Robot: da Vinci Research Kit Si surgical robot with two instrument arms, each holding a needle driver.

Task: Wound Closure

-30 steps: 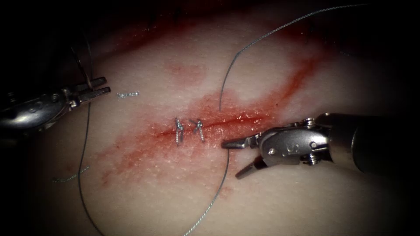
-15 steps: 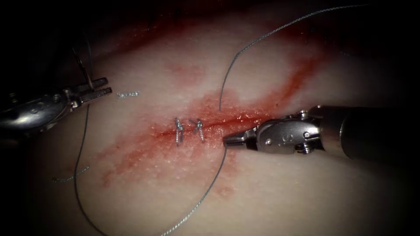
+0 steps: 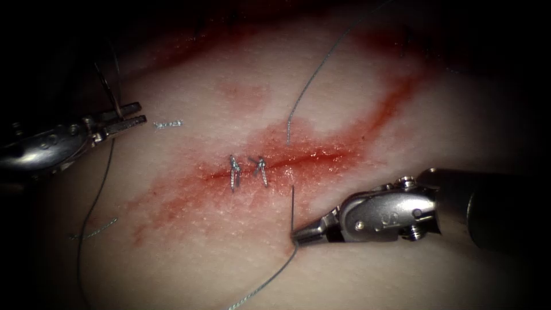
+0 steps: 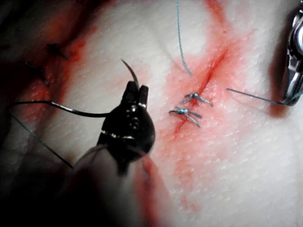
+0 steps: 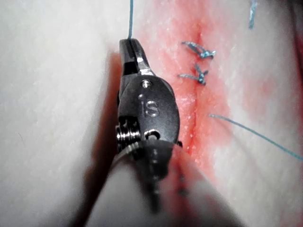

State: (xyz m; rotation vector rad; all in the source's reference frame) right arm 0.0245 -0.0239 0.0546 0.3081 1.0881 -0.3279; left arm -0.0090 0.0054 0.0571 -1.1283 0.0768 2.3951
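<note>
Meanwhile, the left hand (image 3: 133, 115), well left of the cut (image 3: 310, 156), is gripping the stiff curved needle (image 4: 131, 72) near its middle, clear of the tissue (image 3: 402, 275). The right hand (image 3: 298, 235) is clenching the thin, limp, slippery thread (image 3: 264, 281), best grasped gently, near the cut.

The endoscope looks down from above and in front at the cut (image 3: 298, 158). Each wrist camera looks along its own shaft from very close. All three views share the two knotted stitches (image 3: 248, 171) (image 4: 189, 106) (image 5: 198, 61) on the tissue (image 3: 367, 74).
</note>
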